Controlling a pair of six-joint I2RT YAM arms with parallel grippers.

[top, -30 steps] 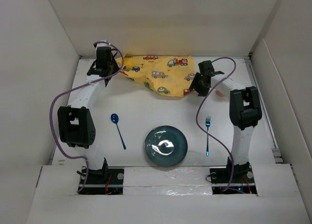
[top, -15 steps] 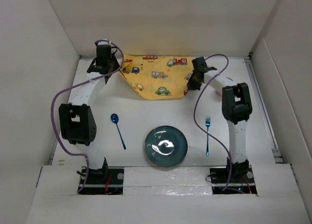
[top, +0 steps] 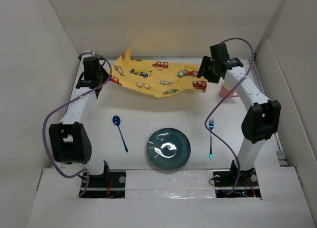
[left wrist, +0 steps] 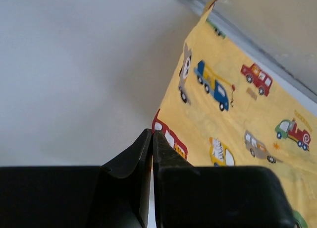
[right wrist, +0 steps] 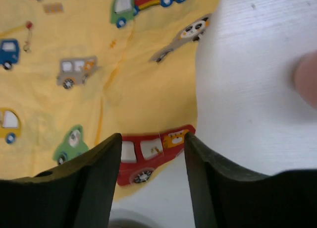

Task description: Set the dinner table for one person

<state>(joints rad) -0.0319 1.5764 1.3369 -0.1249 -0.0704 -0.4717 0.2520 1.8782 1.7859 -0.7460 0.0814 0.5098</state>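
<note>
Judging from the layout, the setting is at an early stage: the plate [top: 168, 147] sits at 6 o'clock on the dinner table [top: 143, 111], the spoon [top: 120, 133] at 8 o'clock and the fork [top: 211, 138] at 4 o'clock. The yellow mat [top: 156, 75] spans the 12 o'clock side, creased and not yet laid under the plate. The left claw [left wrist: 152, 139] is pinched tight on the mat's 9 o'clock edge with no gap between the jaws, whereas the right claw [right wrist: 152, 139] stands wide, straddling the mat's red-car corner at 3 o'clock without gripping it.
</note>
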